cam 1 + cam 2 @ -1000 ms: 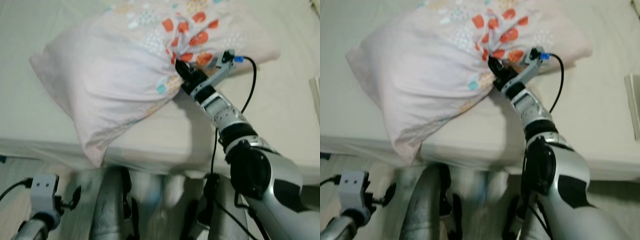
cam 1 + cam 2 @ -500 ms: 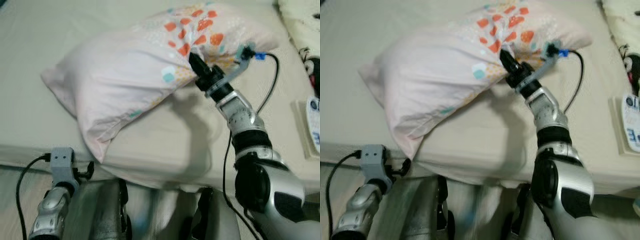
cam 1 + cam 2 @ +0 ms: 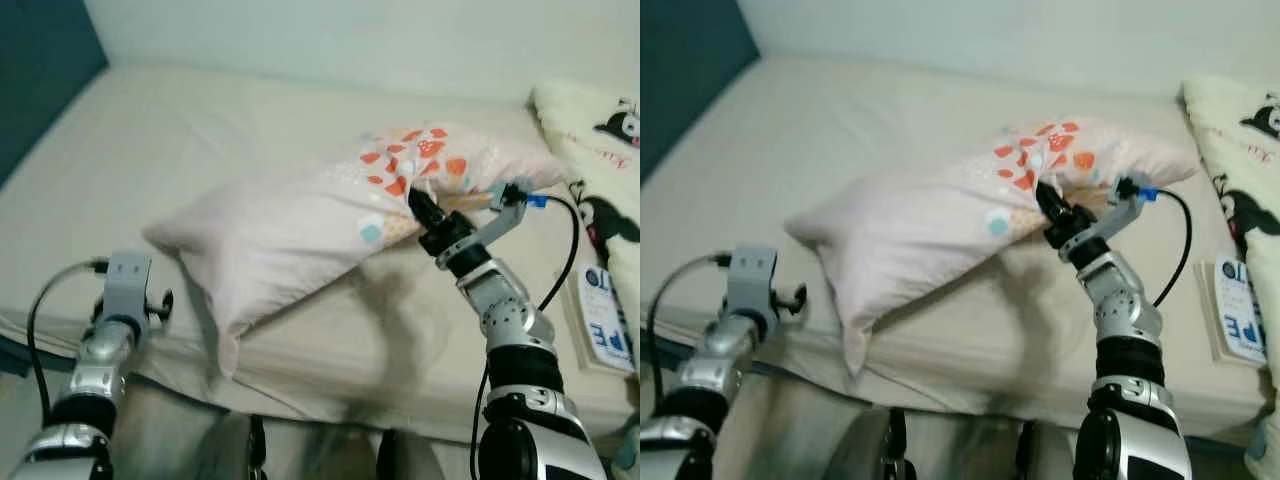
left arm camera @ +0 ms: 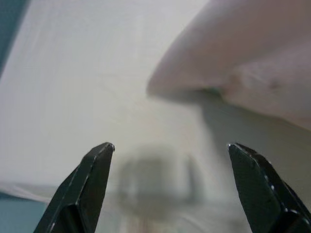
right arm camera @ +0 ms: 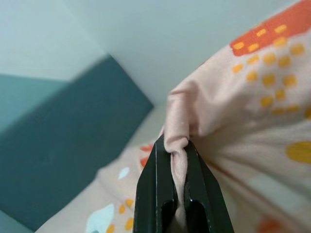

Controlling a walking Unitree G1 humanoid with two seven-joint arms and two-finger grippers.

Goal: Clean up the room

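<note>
The right gripper (image 5: 177,194) is pinched on a fold of the patterned pillow (image 3: 330,220), held partly lifted over the bed (image 3: 200,140). The left gripper (image 4: 170,179), fingers spread and empty, hovers by the mattress edge. The pillow is apparently not yet settled at the head of the bed, so placing it remains.

Soft matt cloth, pale pink and printed with orange patches, is seen on the pillow (image 3: 330,225); a fold of it is pinched flat between the glossy black fingers of the right gripper (image 5: 176,187). The bed (image 3: 180,150) is covered in smooth cream fabric (faintly creased). Brushed silver metal is shown on the forearms.
</note>
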